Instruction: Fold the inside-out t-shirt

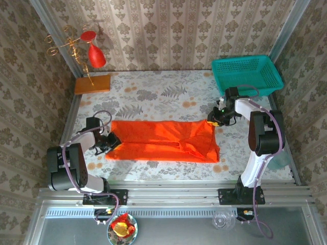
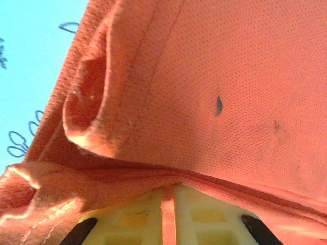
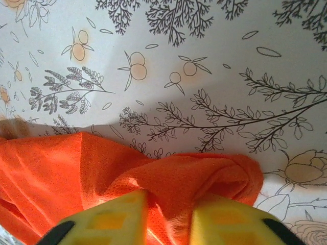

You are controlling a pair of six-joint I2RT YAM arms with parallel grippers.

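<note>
The inside-out t-shirt (image 1: pixel 163 140) lies as a long orange-red band across the floral table (image 1: pixel 153 97), wider at its right end. My left gripper (image 1: pixel 109 142) sits low at the band's left end. In the left wrist view my left gripper (image 2: pixel 169 204) is shut on a thin ridge of the t-shirt (image 2: pixel 214 92), which drapes over the fingers. My right gripper (image 1: pixel 212 120) is at the shirt's upper right corner. In the right wrist view my right gripper (image 3: pixel 168 214) is closed on a bunched fold of the t-shirt (image 3: pixel 76 173).
A teal basket (image 1: pixel 247 74) stands at the back right, close behind the right arm. A flat wooden block (image 1: pixel 92 83) and a red ornament on a gold stand (image 1: pixel 94 53) are at the back left. A bowl (image 1: pixel 121 228) and a glass (image 1: pixel 220 221) sit below the table's front rail.
</note>
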